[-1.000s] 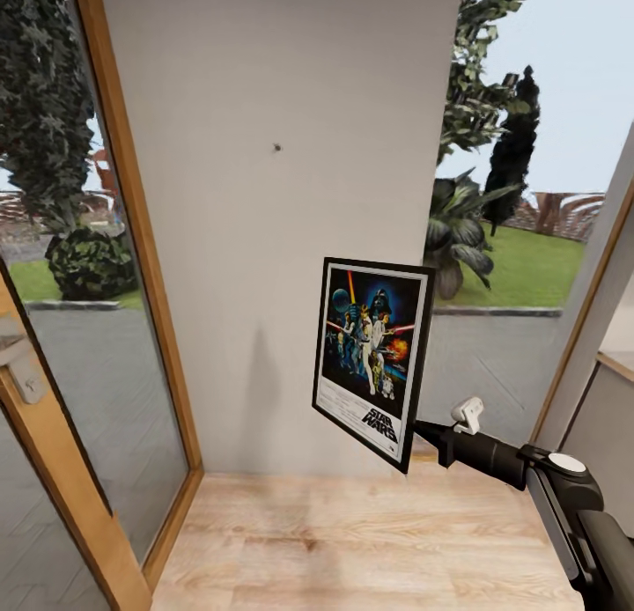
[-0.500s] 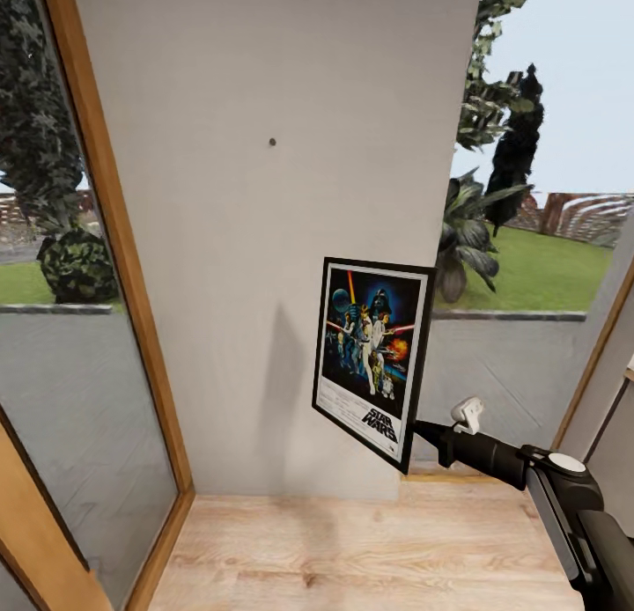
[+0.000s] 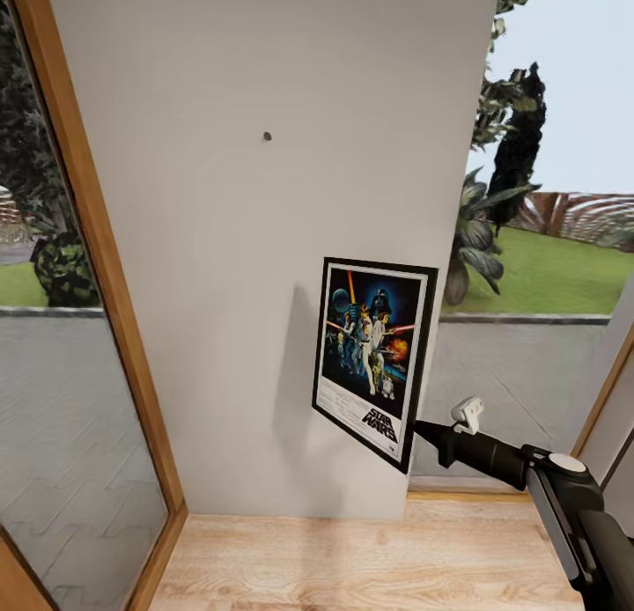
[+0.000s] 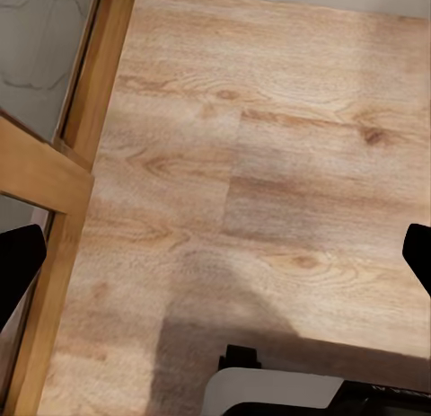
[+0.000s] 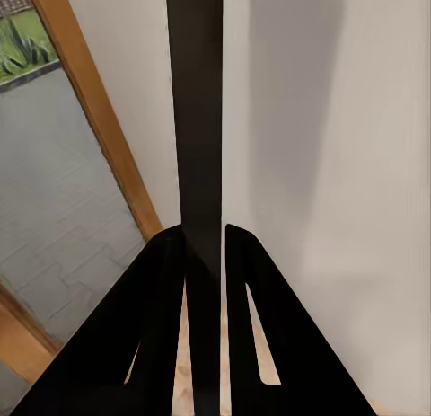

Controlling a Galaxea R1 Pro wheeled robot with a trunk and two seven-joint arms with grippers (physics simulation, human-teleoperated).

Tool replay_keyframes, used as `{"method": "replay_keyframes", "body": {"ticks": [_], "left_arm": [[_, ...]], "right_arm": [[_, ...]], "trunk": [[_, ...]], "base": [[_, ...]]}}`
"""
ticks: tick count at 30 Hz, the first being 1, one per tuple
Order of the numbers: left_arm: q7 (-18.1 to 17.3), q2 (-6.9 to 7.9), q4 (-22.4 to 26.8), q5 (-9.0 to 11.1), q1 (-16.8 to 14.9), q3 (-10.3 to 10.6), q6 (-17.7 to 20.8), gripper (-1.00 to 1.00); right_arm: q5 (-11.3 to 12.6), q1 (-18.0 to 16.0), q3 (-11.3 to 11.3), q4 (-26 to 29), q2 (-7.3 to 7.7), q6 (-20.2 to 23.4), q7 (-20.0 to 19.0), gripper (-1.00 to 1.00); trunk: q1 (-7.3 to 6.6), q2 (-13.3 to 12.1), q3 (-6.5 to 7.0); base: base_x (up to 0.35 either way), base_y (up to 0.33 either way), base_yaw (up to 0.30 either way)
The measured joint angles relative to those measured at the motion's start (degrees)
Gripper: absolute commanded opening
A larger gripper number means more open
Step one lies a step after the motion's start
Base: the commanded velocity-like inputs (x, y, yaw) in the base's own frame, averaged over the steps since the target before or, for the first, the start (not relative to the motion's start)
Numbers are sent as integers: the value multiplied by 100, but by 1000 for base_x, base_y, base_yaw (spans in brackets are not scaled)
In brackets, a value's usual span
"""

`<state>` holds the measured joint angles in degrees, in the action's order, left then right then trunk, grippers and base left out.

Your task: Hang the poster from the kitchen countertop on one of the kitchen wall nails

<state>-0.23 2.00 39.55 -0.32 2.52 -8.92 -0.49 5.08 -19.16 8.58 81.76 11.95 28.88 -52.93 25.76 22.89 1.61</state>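
The Star Wars poster [image 3: 374, 360] hangs upright in the air just before the pale grey wall, its face turned toward me. My right gripper [image 3: 416, 434] is shut on its lower right corner. In the right wrist view the poster's black frame [image 5: 199, 119] runs edge-on between the two closed fingers [image 5: 247, 286]. One wall nail [image 3: 267, 136] is a dark dot, well above and to the left of the poster's top. My left gripper [image 4: 218, 259] is open over the wooden floor, holding nothing. The kitchen countertop is out of view.
A glass door with a wooden frame [image 3: 97, 268] borders the wall on the left, and a window onto the garden [image 3: 537, 268] borders it on the right. Light wooden flooring [image 3: 352, 558] runs to the wall's foot. That frame's base [image 4: 85, 164] lies beside the left gripper.
The whole picture has shifted: the camera has moved nearer the wall, which now looks wider, and the door handle at the left has left the view. Poster and right arm keep their pose.
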Motion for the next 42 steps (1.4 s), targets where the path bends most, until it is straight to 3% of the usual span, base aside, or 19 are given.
{"method": "replay_keyframes", "body": {"ticks": [3,4,7,13,22,25,26,27,28,30,31,32,35,36,38,40,42], "left_arm": [[-5,2,-8,7,0,-2,-6,100],[-13,-1,-140,15,0,1,-42,100],[-11,-4,-190,16,0,1,-154,100],[-10,-5,-219,16,0,0,-281,100],[-9,-5,-223,16,0,8,-293,100],[-10,-5,-223,16,0,9,-292,100],[-9,-5,-225,15,-1,10,-292,100],[-11,-5,-223,16,0,10,-294,100],[-12,-5,-225,15,-1,10,-293,100],[-13,-5,-224,16,0,10,-292,100],[-14,-5,-224,15,0,14,-292,100],[-13,-5,-224,16,0,14,-292,100],[-15,-5,-224,16,0,20,-292,100],[-17,-5,-224,9,-1,26,-292,100],[-17,-5,-224,9,0,27,-292,100],[-17,-5,-224,8,0,27,-292,100],[-17,-5,-223,8,0,28,-292,100]], "right_arm": [[8,1,7,22,3,1,-10,-100],[56,1,0,88,7,25,-497,-100],[36,-3,23,177,4,22,-760,-100],[63,-85,14,509,-14,100,-926,-100],[96,-643,-39,589,-40,653,-1195,-100],[98,-947,-307,592,-43,830,-1251,-100],[125,-1263,-654,597,-47,1241,-1270,-100],[97,-1364,-732,596,-47,1314,-1270,-100],[119,-1675,-861,594,-117,1526,-1278,-100],[93,-1954,-910,591,-186,1700,-1291,-100],[89,-2316,-968,582,-236,2015,-1301,-100],[82,-2449,-1011,579,-245,2109,-1304,-100],[83,-2851,-1303,574,-267,2364,-1310,-100],[63,-3425,-1716,524,-389,2623,-1314,-100],[145,-3840,-1714,450,-432,2684,-1320,-100],[401,-4175,-1739,257,-459,2727,-1310,-100],[589,-4327,-1747,134,-466,2739,-1297,-100]], "trunk": [[1,0,0],[0,0,0],[0,0,0],[1,0,0],[1,0,0],[1,-1,0],[1,-2,2],[0,0,0],[1,-2,2],[1,-1,1],[1,-2,2],[0,1,1],[0,0,1],[2,-5,1],[1,-1,1],[0,0,1],[0,0,0]], "base": [[6,0,0],[1,0,0],[0,0,0],[0,0,0],[0,0,0],[0,0,0],[0,0,0],[0,0,0],[0,0,0],[0,0,0],[0,0,0],[0,0,0],[0,0,0],[0,0,0],[0,0,0],[0,0,0],[0,0,0]]}}
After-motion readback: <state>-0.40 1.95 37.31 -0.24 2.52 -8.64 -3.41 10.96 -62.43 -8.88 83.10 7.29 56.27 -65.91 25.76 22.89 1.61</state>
